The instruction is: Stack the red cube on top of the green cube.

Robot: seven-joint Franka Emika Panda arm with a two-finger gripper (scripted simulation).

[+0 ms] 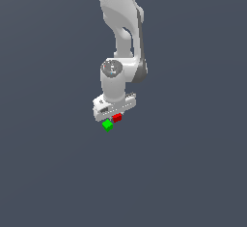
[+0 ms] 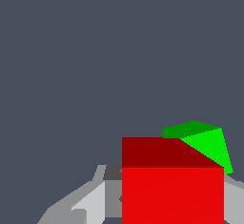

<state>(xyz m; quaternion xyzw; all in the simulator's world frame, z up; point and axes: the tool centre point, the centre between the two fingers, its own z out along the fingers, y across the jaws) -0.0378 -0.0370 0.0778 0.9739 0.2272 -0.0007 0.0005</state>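
Note:
The red cube (image 2: 172, 194) fills the gap between my white gripper's fingers (image 2: 97, 201), which press against its sides. In the exterior view the red cube (image 1: 116, 118) peeks out just under the gripper (image 1: 116, 115). The green cube (image 1: 107, 125) lies right beside it, towards the exterior view's left and nearer the lower edge. In the wrist view the green cube (image 2: 207, 142) shows just beyond the red one, which hides part of it. The two cubes look very close, and I cannot tell whether they touch.
A plain dark grey-blue surface (image 1: 193, 173) spreads all around the cubes. The white arm (image 1: 120, 23) reaches in from the top of the exterior view.

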